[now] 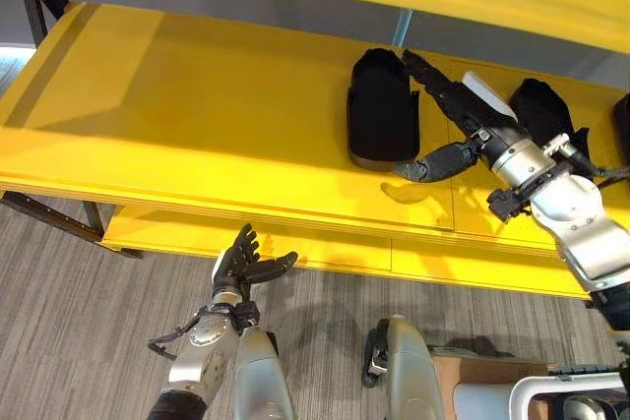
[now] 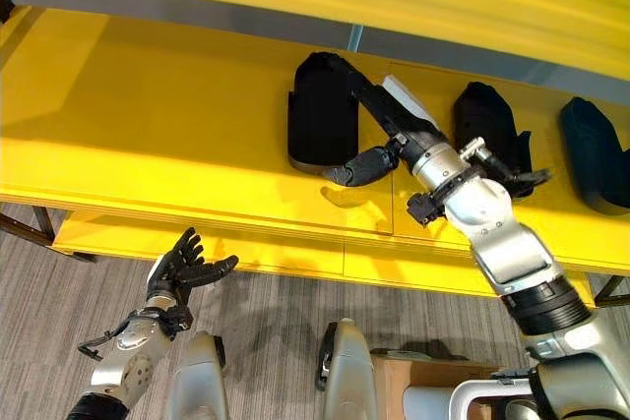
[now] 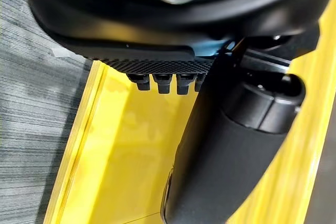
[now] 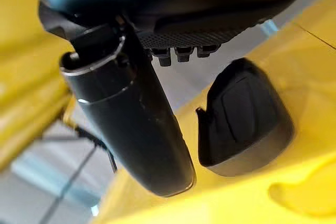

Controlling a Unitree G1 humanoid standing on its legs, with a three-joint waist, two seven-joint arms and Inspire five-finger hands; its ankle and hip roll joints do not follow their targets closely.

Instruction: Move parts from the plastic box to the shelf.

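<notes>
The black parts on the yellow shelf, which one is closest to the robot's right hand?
The leftmost black part. The right hand hangs open right beside it, with its thumb by the part's near edge. The other black parts lie further right, behind the arm.

Shelf [image 1: 197, 105]: smooth, glossy yellow painted surface. Black part [image 1: 382, 105], upper centre: matt moulded plastic. Floor [image 1: 69, 322], lower left: grey striped carpet-like covering. Right hand [image 1: 455, 105]: dark, semi-gloss plastic casing.
</notes>
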